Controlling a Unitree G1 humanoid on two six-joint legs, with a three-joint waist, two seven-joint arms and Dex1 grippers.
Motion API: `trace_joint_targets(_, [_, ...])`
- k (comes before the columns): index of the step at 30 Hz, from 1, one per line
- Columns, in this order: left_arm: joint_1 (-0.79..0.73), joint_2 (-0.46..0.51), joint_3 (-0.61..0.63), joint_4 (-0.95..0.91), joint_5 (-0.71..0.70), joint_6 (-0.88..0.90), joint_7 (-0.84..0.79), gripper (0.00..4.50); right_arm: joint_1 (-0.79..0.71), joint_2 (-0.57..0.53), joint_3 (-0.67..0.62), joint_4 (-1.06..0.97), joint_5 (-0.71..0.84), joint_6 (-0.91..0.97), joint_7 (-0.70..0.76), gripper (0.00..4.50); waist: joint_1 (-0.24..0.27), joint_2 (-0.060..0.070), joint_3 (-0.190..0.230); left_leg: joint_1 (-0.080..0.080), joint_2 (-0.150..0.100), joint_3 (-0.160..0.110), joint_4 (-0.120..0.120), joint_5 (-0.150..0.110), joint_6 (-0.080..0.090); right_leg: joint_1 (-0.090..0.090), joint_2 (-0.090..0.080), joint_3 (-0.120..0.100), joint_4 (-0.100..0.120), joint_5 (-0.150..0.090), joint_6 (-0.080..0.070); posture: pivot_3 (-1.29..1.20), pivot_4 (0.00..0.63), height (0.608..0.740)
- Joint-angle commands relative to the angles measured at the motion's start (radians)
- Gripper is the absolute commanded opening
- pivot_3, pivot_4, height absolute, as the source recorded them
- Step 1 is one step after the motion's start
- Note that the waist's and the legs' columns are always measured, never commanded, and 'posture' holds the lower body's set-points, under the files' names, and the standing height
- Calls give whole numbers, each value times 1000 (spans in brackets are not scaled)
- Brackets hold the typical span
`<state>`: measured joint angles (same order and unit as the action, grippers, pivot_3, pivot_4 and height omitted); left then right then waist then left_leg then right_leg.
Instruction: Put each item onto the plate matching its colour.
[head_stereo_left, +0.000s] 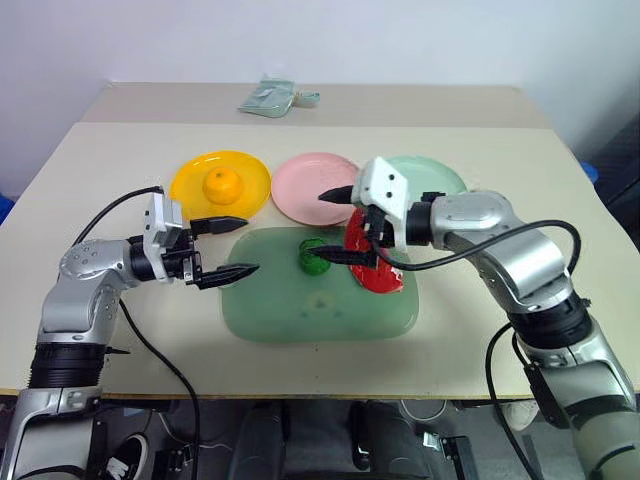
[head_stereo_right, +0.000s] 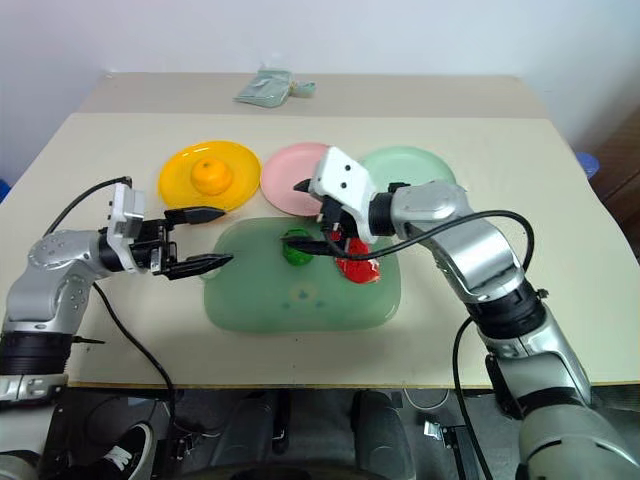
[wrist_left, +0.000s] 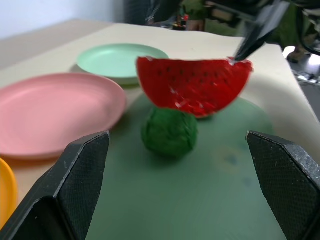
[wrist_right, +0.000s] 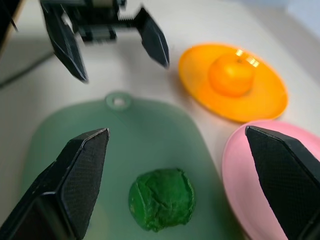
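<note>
At the left of the frame, the left claw (head_stereo_left: 228, 246) hangs with its black fingers spread apart, holding nothing, at the left edge of the translucent green rounded mat (head_stereo_left: 300, 310) on the beige table (head_stereo_left: 90, 160). Above it, the round orange toy fruit (head_stereo_left: 222, 184) sits on the yellow-orange round plastic plate (head_stereo_left: 190, 180). At centre, the dark-green lumpy toy vegetable (head_stereo_left: 314, 254) lies on the mat, below the empty pink round plate (head_stereo_left: 300, 190). The right claw (head_stereo_left: 338, 226), fingers wide and empty, hovers over the vegetable; just right, the red watermelon wedge (head_stereo_left: 385, 278) rests on the mat below the mint-green plate (head_stereo_left: 445, 176).
</note>
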<state>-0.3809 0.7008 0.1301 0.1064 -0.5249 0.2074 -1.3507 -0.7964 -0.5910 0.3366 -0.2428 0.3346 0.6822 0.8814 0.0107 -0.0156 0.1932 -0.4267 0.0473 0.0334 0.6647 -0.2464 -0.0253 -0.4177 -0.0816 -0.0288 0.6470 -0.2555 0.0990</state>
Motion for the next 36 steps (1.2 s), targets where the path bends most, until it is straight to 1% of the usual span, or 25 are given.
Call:
trace_joint_targets(1, [4,23,27,-35,-12,-21,-9,4469,-42,6,30,28,-42,20,17,4500,1,0,0,0,0,0,0,0,0,0,0,0,0,0,0,0,150,740])
trace_joint_targets(5, [12,26,29,-42,-10,-28,-6,4469,-77,16,108,57,-101,36,42,4500,-3,0,0,0,0,0,0,0,0,-1,0,0,0,0,0,0,150,740])
trace_joint_targets(8, [18,21,24,-48,-9,-33,0,4469,-100,34,134,83,-126,47,55,4500,-6,0,0,0,0,1,0,0,0,-1,0,0,0,0,0,0,150,740])
trace_joint_targets(11, [20,19,21,-54,-9,-34,6,4469,-112,29,155,92,-152,52,79,4500,-6,0,0,-1,0,1,0,0,0,-2,0,0,1,0,0,0,150,740])
trace_joint_targets(17, [35,19,20,-74,-6,-45,7,4469,-133,44,176,136,-208,32,94,4500,-7,0,0,-1,0,1,0,0,0,-2,0,0,1,0,0,0,150,740])
trace_joint_targets(22, [50,23,21,-88,4,-70,9,4469,-130,61,217,193,-287,-14,89,4500,-10,0,0,-1,0,1,-1,0,0,-2,0,0,1,0,0,0,150,740])
trace_joint_targets(28, [67,35,24,-104,-11,-39,9,4469,-122,89,209,208,-296,-20,106,4500,-12,0,0,-1,0,1,-1,0,0,-2,0,1,1,0,0,0,150,740])
trace_joint_targets(31, [73,28,20,-108,1,-54,19,4469,-118,104,207,226,-305,-26,106,4500,-13,0,0,-1,0,1,-1,0,0,-2,0,1,1,0,0,0,150,740])
trace_joint_targets(34, [76,29,18,-112,0,-50,22,4500,-109,112,217,239,-325,-41,105,3607,-18,0,0,-1,0,1,-1,0,0,-2,0,1,1,0,0,0,150,740])
trace_joint_targets(36, [77,28,17,-111,-1,-52,24,4500,-104,112,226,249,-345,-55,105,2685,-22,0,0,-1,0,1,-1,0,0,-2,0,1,1,0,0,0,150,740])
